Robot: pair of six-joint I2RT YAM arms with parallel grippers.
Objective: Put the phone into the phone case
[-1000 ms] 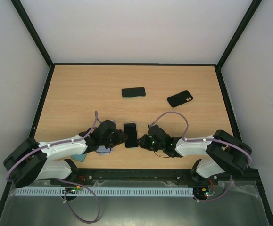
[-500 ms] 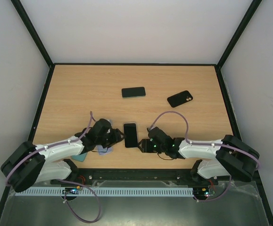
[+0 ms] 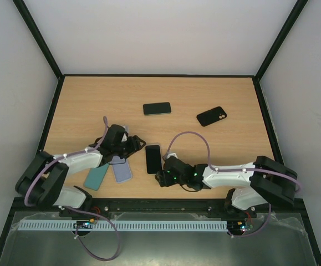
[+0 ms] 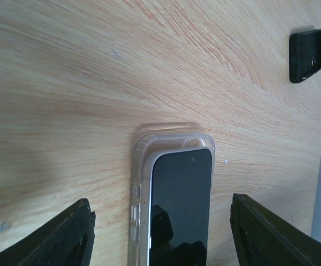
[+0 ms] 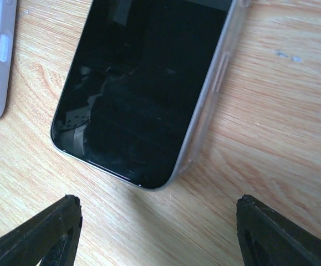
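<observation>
Both arms have drawn back from the black glass-fronted phone (image 3: pixel 153 159). The left gripper (image 3: pixel 138 144) has swung off towards the table's far left, uncovering a flat teal case (image 3: pixel 96 176) and a pale lavender case (image 3: pixel 121 169) beside it. The right gripper (image 3: pixel 161 176) has slid round to the phone's near end. Each now stands wide, with nothing between its fingers.

The phone lies face up near the middle of the near edge of the light wooden table (image 3: pixel 93 105), resting on top of the clear soft plastic case (image 4: pixel 174 138). From the left wrist, the case's rim shows past the far end. From the right wrist, the rim shows along one long side only, and the near corner is not yet pressed home.

To my eye the phone is a stiff, fairly heavy slab with a slick, breakable glass face, while the case is light and bendy. I'd take hold across the long edges, or press flat on the corners, and never pinch the screen.

A second dark phone (image 3: pixel 157 108) and a black case (image 3: pixel 212 116) lie well apart, towards the far edge.
</observation>
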